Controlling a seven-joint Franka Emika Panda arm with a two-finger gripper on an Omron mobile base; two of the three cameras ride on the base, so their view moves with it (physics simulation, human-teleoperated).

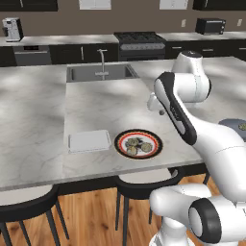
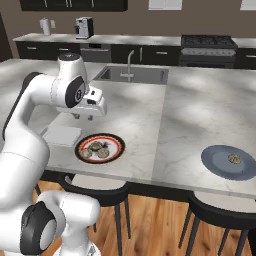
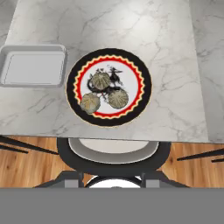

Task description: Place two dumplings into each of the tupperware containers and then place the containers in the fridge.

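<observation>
Three dumplings (image 3: 101,80) lie together on a round black-and-red-rimmed plate (image 3: 144,89) near the island counter's front edge, also seen as dumplings (image 1: 138,145) and dumplings (image 2: 96,149). Another dumpling (image 2: 234,159) sits on a blue-grey plate (image 2: 220,162) far to the right. One tupperware container (image 3: 33,65) lies empty just left of the red-rimmed plate, the same container (image 1: 89,141) and container (image 2: 61,135). My gripper (image 2: 83,117) hangs above the counter behind the plate, pointing down, its two fingertips apart and holding nothing. The fridge is out of view.
A sink (image 1: 101,73) with a faucet (image 2: 131,62) is set into the counter's far side. Dark stools (image 1: 144,185) stand below the counter's front edge over a wooden floor. A stove (image 1: 139,41) and coffee machine (image 2: 84,27) line the back wall.
</observation>
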